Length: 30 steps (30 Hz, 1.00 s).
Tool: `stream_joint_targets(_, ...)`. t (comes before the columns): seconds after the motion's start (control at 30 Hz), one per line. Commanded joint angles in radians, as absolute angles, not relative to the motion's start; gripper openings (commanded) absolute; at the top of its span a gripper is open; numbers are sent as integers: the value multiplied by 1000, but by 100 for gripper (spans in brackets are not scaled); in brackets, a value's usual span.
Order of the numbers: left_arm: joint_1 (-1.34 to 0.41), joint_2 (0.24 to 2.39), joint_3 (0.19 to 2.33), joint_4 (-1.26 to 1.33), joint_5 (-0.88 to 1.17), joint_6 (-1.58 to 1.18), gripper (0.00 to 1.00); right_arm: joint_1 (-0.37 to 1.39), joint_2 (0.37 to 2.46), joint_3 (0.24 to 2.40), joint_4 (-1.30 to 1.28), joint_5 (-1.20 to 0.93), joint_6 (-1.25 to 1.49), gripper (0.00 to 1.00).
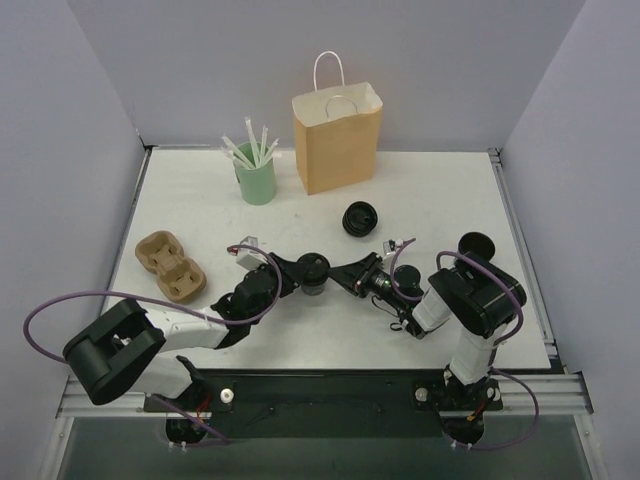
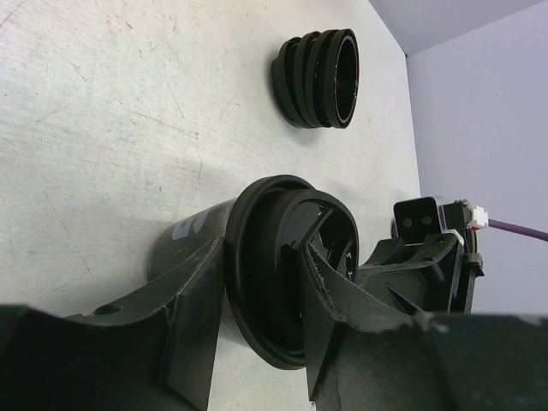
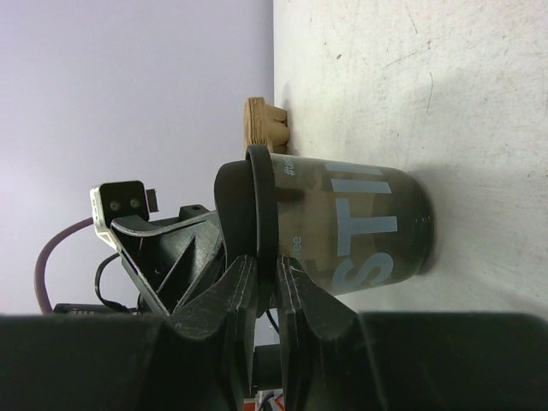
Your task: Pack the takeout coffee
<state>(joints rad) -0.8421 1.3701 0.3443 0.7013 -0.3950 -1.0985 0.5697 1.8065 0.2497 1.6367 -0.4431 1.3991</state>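
The takeout coffee [image 1: 313, 266] is a small see-through, grey-brown cup [image 3: 360, 223] with pale lettering, standing near the table's middle with its black lid [image 2: 257, 291] on. My left gripper [image 1: 298, 268] comes from the left. In the left wrist view the left gripper [image 2: 263, 253] straddles the lid's rim, one finger against the cup wall under the rim and the other across the lid's top. My right gripper [image 1: 338, 272] comes from the right. In the right wrist view the right gripper [image 3: 267, 264] pinches the lid's rim, its fingers almost together.
A brown paper bag [image 1: 337, 138] stands open at the back. A mint-green cup of white straws [image 1: 256, 178] is left of it. A brown pulp carrier [image 1: 170, 266] lies at the left. A stack of black lids [image 1: 360, 218] sits just behind the cup.
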Motion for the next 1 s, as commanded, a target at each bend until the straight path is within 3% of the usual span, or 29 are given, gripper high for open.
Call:
stream_joint_targets(0.0, -910, 1459, 288, 414, -232, -1077, 44, 606, 1907, 222, 1667, -474, 1309, 13)
stream_joint_targets(0.17, -913, 1447, 293, 394, -242, -1080, 44, 554, 1807, 213, 1590, -514, 1289, 18)
stream_joint_targets(0.23, -919, 1439, 298, 373, -253, -1084, 44, 542, 1743, 225, 1533, -535, 1256, 26)
stream_joint_targets(0.43, -925, 1430, 301, 347, -281, -1097, 44, 540, 1569, 267, 1297, -558, 1207, 37)
stream_joint_targets(0.97, -942, 1447, 337, 293, -314, -1118, 43, 630, 1312, 314, 930, -428, 1152, 36)
